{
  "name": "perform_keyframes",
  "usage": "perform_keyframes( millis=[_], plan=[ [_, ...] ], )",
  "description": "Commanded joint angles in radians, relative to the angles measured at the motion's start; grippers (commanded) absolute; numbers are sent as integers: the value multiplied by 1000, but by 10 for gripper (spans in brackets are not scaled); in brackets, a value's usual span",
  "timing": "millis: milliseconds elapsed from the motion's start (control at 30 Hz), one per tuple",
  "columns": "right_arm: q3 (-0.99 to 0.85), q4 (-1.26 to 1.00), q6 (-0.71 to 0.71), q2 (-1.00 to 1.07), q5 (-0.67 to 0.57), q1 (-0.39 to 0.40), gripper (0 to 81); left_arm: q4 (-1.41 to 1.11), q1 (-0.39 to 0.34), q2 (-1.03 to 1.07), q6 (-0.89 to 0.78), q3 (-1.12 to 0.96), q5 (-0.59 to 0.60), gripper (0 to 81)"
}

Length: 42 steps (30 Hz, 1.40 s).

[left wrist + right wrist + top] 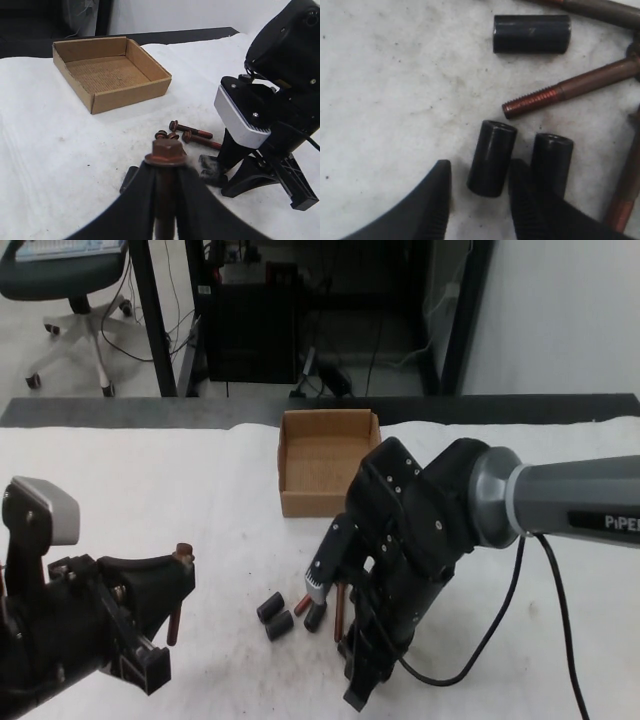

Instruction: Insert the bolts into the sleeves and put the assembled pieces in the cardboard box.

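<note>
- While no assembled piece lies in the cardboard box (320,503), whose floor is seen bare, the task is judged to be at an early stage.
- One bolt (165,155) is held upright, head up, clamped between the fingers of the left gripper (165,177), at about 9 o'clock of the loose parts in the high view.
- The right gripper (480,167) is set low over the pile, its fingers parted narrowly astride one lying sleeve (492,157) and not closed on it.
- Four further sleeves (531,34) and several loose bolts (570,92) are scattered on the white cloth (150,490); the box is found at 12 o'clock of them.
- Every insertion and every placement is judged to remain undone.
</note>
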Motion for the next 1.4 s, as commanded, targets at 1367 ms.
perform_keyframes(
  millis=[1367],
  plan=[
    [15,-105,-21,12,100,-2,218,-9,2,-11,2,-2,-10,0]
  ],
)
